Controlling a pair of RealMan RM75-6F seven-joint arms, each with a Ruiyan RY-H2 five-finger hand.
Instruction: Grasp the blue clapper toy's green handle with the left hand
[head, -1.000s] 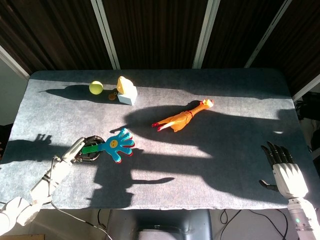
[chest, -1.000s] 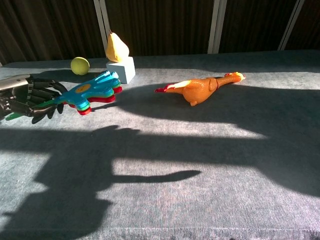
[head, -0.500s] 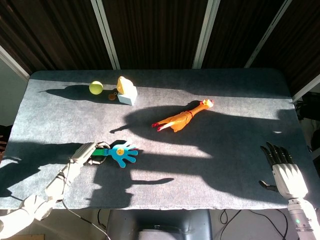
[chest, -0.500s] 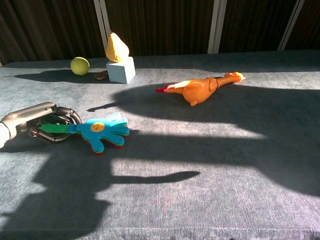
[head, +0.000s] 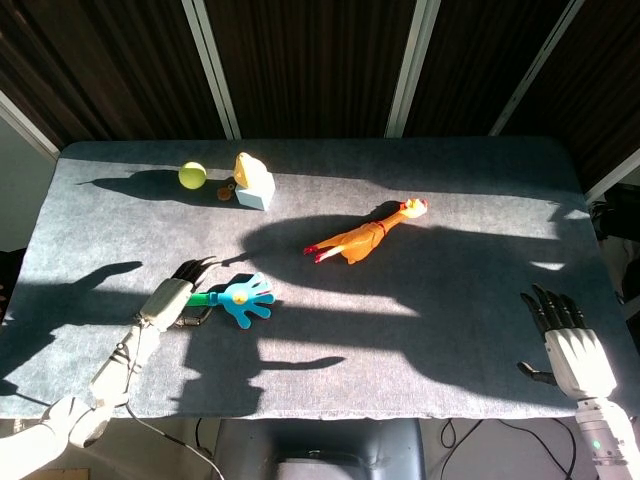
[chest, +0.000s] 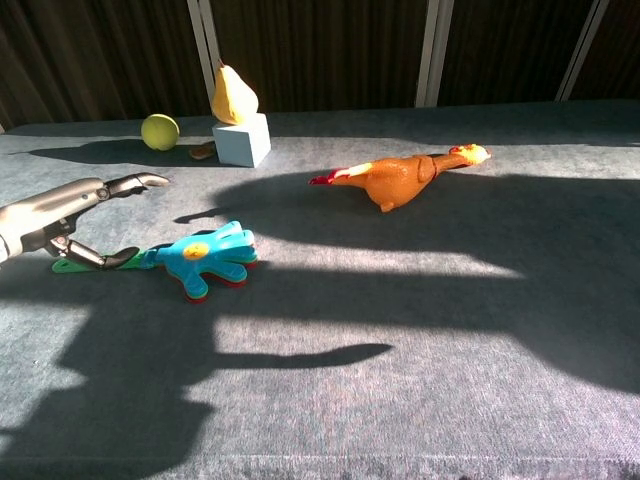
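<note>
The blue clapper toy (head: 243, 298) (chest: 210, 257) lies flat on the grey table, with its green handle (head: 203, 297) (chest: 135, 260) pointing left. My left hand (head: 172, 296) (chest: 60, 215) hovers over the handle's end with its fingers stretched out and apart. Its thumb lies low along the handle, and nothing is gripped. My right hand (head: 570, 345) hovers open near the table's front right corner, seen only in the head view.
An orange rubber chicken (head: 362, 237) (chest: 400, 175) lies mid-table. At the back left are a yellow-green ball (head: 192, 175) (chest: 160, 131) and a pear (head: 246, 165) (chest: 232, 97) on a pale block (head: 256, 192) (chest: 241, 139). Hard shadows cross the cloth.
The left hand brought the clapper down onto the table, then spread its fingers and let go of the handle. The right hand has stayed still.
</note>
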